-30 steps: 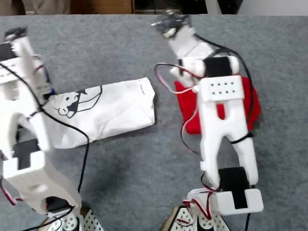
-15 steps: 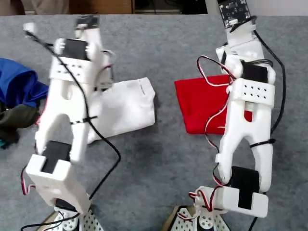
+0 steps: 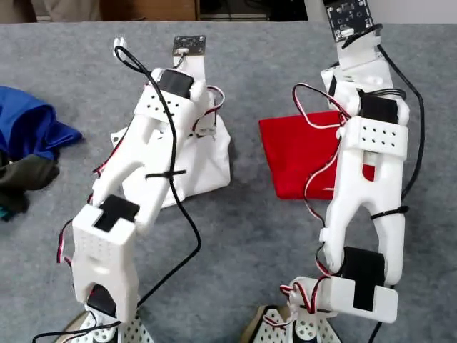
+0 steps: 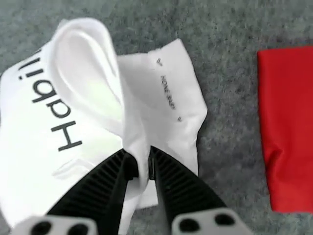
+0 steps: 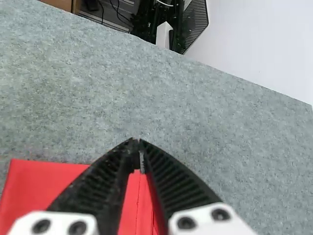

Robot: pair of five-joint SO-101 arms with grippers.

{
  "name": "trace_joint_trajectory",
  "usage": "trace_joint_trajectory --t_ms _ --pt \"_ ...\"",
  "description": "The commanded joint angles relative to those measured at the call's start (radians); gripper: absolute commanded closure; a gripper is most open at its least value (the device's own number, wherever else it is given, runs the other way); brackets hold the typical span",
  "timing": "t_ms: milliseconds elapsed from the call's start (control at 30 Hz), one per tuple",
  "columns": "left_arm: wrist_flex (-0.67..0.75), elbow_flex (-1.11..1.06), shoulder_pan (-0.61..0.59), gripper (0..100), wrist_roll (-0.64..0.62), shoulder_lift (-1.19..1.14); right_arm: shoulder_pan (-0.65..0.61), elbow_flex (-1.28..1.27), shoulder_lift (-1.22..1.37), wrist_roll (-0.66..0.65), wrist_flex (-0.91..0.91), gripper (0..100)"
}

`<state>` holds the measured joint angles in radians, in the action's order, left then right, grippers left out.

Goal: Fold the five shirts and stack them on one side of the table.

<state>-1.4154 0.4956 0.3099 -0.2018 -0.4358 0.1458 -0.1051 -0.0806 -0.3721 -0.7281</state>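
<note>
Shirts lie across the table (image 3: 235, 236), which has a grey, felt-like nap. Nearest the camera, the blocky white plastic bases of both arms sit side by side, trailing black and red wires.

At the left edge a dark grey garment (image 3: 25, 175) lies in a crumpled lump. Just beyond it, and touching it, is a blue shirt (image 3: 28, 125), bunched into soft folds.

The left arm (image 3: 143, 164) slants over the white shirt (image 3: 211, 161), a soft knit folded into a rough rectangle with black print on it. In the left wrist view one layer curls up into a rounded loop. The left gripper (image 4: 141, 154) has black ribbed jaws drawn almost together, and they pinch a raised ridge of the white cloth in the thin slot between them.

To the right, apart from the white shirt with bare felt between them, the red shirt (image 3: 296, 153) lies flat and smooth with straight edges. The right arm (image 3: 364, 164) stretches over it. The right gripper (image 5: 136, 143) is above the red shirt's far edge with its toothed jaws pressed tip to tip, holding nothing.

Farther on, open grey felt runs to the table's far edge. Past it are a white wall (image 5: 254, 44) and dark wire-mesh equipment (image 5: 193, 19).
</note>
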Motion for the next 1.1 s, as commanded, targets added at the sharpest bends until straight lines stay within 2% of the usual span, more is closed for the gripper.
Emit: trace_joint_trajectory --t_ms 0,267,500,567,667,700,800,900,967,1067 --pt "0.084 0.052 0.006 98 -0.012 0.002 -0.005 0.001 -0.061 0.003 0.025 99.2" --pt "0.117 0.051 0.032 98 -0.014 -0.036 -0.013 0.002 -0.061 0.009 0.025 99.2" --pt "0.110 0.097 0.031 97 -0.071 -0.065 -0.045 0.001 -0.054 0.006 0.025 99.2" --pt "0.083 0.097 0.034 92 -0.069 -0.062 -0.045 0.001 -0.053 0.008 0.025 99.2" --pt "0.006 0.097 0.034 77 -0.075 -0.061 -0.054 -0.001 -0.053 0.002 0.025 99.2" --pt "-0.017 0.097 0.031 75 -0.077 -0.061 -0.062 -0.004 -0.053 0.002 0.025 99.2" --pt "-0.058 0.103 0.015 77 -0.069 -0.059 -0.084 -0.018 -0.059 0.002 0.025 99.2" --pt "-0.133 0.215 -0.054 80 -0.075 -0.044 -0.107 -0.021 -0.059 0.002 0.025 99.5" --pt "-0.178 0.299 -0.117 86 -0.075 -0.039 -0.131 -0.021 -0.054 0.002 0.025 99.5" --pt "-0.230 0.390 -0.239 99 -0.075 -0.039 -0.188 -0.021 -0.056 0.002 0.021 99.5"
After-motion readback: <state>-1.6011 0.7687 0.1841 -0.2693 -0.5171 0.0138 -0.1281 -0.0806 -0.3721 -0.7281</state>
